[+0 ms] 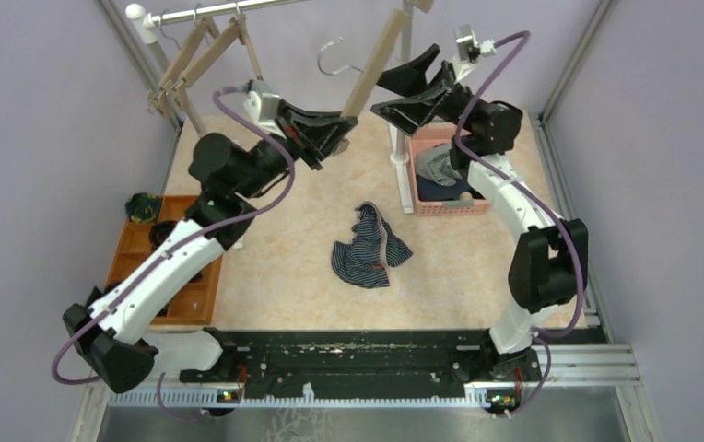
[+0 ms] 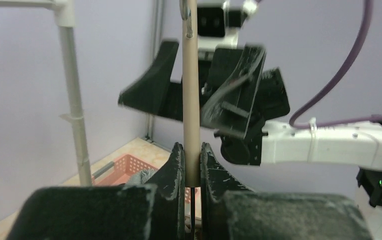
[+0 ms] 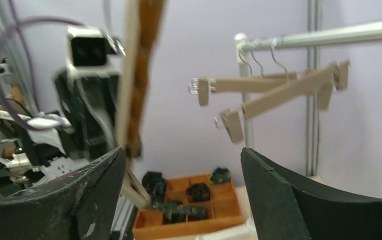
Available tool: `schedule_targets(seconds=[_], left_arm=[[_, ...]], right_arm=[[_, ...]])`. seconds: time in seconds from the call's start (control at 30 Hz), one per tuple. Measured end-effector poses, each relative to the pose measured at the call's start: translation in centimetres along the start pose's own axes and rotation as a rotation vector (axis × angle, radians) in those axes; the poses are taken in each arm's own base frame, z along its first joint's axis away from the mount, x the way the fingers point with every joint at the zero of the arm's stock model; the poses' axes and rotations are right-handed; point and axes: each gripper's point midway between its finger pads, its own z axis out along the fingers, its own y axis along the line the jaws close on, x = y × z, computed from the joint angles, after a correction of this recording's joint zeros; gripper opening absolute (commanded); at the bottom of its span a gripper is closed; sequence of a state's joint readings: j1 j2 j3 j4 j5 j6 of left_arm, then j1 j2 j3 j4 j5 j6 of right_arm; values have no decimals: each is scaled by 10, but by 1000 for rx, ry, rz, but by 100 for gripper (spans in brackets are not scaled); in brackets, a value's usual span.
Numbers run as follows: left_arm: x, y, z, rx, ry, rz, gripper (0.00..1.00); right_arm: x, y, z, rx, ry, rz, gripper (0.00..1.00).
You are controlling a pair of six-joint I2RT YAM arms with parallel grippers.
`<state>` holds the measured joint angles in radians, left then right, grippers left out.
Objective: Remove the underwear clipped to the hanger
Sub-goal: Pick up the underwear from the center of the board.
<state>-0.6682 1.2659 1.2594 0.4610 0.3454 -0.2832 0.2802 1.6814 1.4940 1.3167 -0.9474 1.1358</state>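
A wooden hanger (image 1: 373, 60) stands tilted above the table, off the rail, with no garment showing on it. My left gripper (image 1: 328, 138) is shut on its lower end; in the left wrist view the hanger's bar (image 2: 191, 100) is pinched between the fingers (image 2: 176, 170). My right gripper (image 1: 415, 85) is open just right of the hanger, with nothing between its jaws (image 3: 181, 160). One dark-blue pinstriped underwear (image 1: 371, 247) lies crumpled on the table. A grey-striped one (image 1: 436, 161) and a navy one (image 1: 440, 191) lie in the pink basket (image 1: 477, 206).
Bare wooden hangers (image 1: 192, 60) hang from the rail (image 1: 215, 11) at the back left, also seen in the right wrist view (image 3: 279, 85). An orange divided tray (image 1: 182, 299) with small dark bundles sits at the left. A white post (image 1: 394, 147) stands beside the basket.
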Motion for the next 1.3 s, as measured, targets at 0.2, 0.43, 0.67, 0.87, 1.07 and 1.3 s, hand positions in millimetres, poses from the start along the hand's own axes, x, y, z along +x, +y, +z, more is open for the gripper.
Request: schedule_targets(seconds=[0.2,0.43,0.67,0.87,1.07,1.3], left_arm=[[-50,5,-21,-177,-1,-22,0],[-48,38,-52,-450,73,-38,0],[12,89,-41,-650,265,-28,0],[50,119,-22,-737,391,-1,0],[33,129,-9,-783,366,20,0],[17,138,-3,-830,301,41,0]], right_arm=[[52,-40,-22,158,129,42,92],[100,-74,-66,428,370,-12,93],[151,-55,-146,736,587,-49,93],[218,-30,-192,882,785,7,93],[261,-15,-234,968,889,72,96],[276,-17,-250,1017,910,100,99]])
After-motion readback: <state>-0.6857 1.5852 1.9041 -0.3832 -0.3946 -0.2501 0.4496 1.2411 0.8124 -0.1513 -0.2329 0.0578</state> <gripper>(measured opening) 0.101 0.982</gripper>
